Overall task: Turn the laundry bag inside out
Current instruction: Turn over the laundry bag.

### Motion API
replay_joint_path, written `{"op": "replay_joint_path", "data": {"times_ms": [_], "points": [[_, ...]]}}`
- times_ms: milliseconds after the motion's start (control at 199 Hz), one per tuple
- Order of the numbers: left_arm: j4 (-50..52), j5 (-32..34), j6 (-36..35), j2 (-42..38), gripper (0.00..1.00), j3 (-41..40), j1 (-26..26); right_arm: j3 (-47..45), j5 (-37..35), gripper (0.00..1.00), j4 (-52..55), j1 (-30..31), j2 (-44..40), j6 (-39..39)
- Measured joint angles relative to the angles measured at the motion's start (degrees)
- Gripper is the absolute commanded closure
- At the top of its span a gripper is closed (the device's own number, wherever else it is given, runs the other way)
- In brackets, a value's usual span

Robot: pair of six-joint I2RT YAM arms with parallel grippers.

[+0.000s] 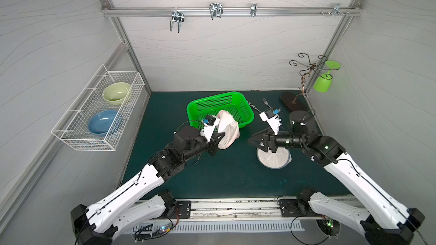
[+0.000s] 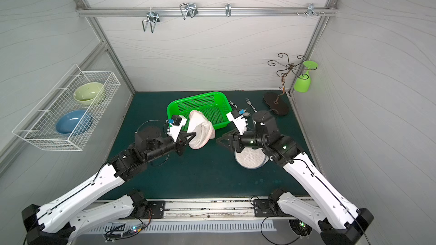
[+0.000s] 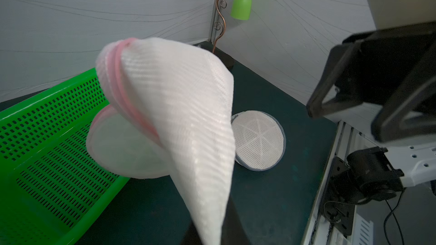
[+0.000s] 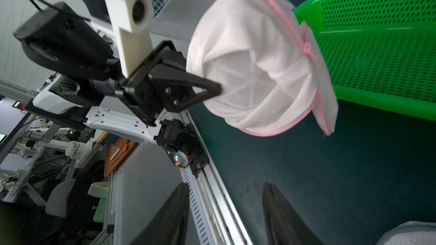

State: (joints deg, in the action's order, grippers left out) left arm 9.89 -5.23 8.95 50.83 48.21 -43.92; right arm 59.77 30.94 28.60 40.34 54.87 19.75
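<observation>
My left gripper [image 4: 218, 88] is clamped shut on a fold of the laundry bag [image 4: 247, 50]. In the right wrist view the black tips bite the white mesh just left of centre, at the edge of the bag's open side. My right gripper [image 4: 225, 185] has its fingers apart with nothing between them. They stand at the bottom of that same frame, pointing up toward the bag and well short of it.

The bag hangs clear of the table from that one pinch. In both top views it sits near the middle of the frame [image 1: 226, 128], in front of the near rim of the green basket [image 1: 197, 108] and overlapping its lower right corner. I cannot tell whether it touches the basket.

It looks light and soft, a fine mesh that slumps and folds under its own weight. A round panel with spoke-like seams shows inside the opening and seems to keep its shape, so I expect that part to be springier. The pink edging [image 4: 306, 48] around the rim looks firmer than the mesh. I judge it the best hold for my right fingers, opposite the left pinch, so the mouth can be spread and the round panel pushed through. A thin pinch on bare mesh may slip.

Further out, a flat mesh disc [image 1: 273, 160] lies on the dark table [image 1: 212, 180] beneath my right gripper, lower right of centre in a top view.
</observation>
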Motion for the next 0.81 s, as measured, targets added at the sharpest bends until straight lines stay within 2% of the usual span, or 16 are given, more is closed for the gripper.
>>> {"op": "replay_joint_path", "data": {"times_ms": [71, 227, 428, 504, 700, 806], "points": [[-1.31, 1.29, 1.84, 0.0, 1.0, 0.11, 0.02, -2.69, -2.67, 0.46, -2.64, 1.86, 0.35, 3.06], [-4.28, 2.27, 5.55, 0.0, 1.0, 0.76, 0.02, -5.79, -7.48, 0.41, -9.7, 2.08, 3.52, 8.41], [-8.61, 2.71, 10.58, 0.0, 1.0, 0.79, 0.07, -5.84, -10.43, 0.44, -17.55, 2.1, 8.57, 11.74], [-10.88, 2.78, 12.92, 0.0, 1.0, 0.79, 0.44, -5.51, -11.85, 0.49, -19.3, 2.16, 10.01, 11.91], [-15.63, 2.86, 18.4, -0.39, 1.0, 0.76, 0.98, -5.27, -14.67, 0.71, -22.67, 2.19, 11.74, 11.87], [-17.46, 2.86, 20.35, -0.74, 1.0, 0.55, 1.25, -5.25, -14.49, 0.72, -25.27, 2.16, 11.74, 11.72]]}}
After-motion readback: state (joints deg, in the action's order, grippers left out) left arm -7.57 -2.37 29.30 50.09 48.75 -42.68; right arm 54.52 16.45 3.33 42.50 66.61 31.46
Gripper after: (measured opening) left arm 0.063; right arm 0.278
